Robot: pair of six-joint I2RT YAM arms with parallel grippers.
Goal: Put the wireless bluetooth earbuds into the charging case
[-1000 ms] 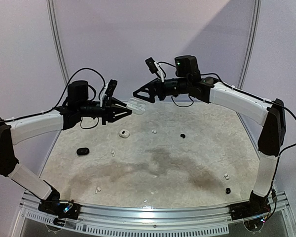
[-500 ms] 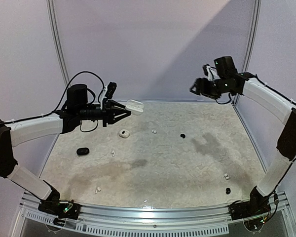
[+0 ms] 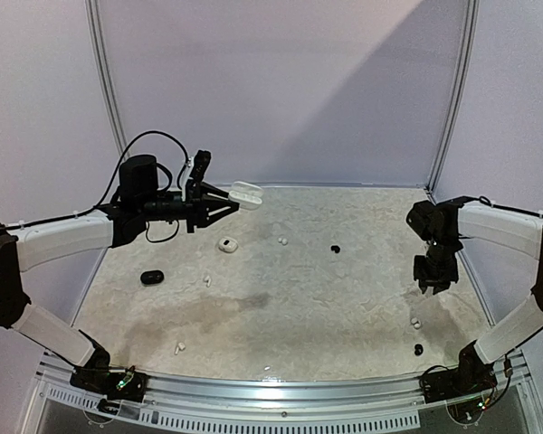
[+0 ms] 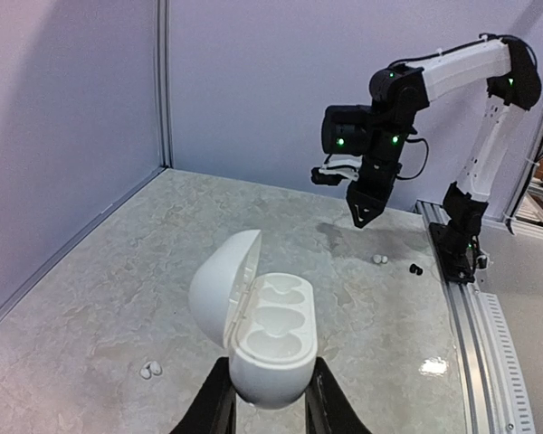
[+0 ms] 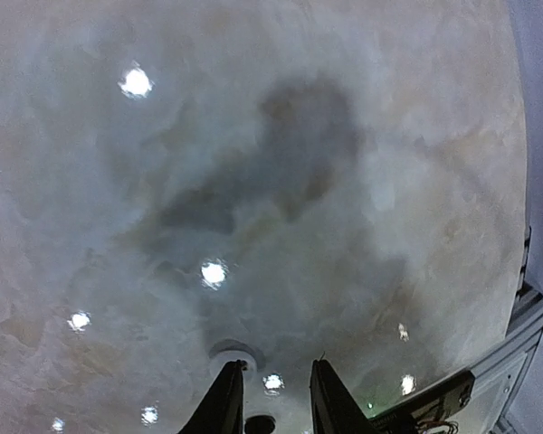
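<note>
Above the table, a little left of centre, left gripper [image 4: 264,398] pinched the open case [image 4: 273,333], lid back, sockets up and bare, likely presented for loading. Right gripper [image 3: 432,285], jaws slightly spread and empty, hung over a white bud [image 3: 415,322] near the right edge.

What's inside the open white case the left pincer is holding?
The case shows bare moulded wells, nothing seated in them. The inner face of its lid is only partly seen.

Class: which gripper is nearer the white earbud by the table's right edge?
Right. The right gripper hangs near the white earbud; the left gripper holds a white case far off.
</note>
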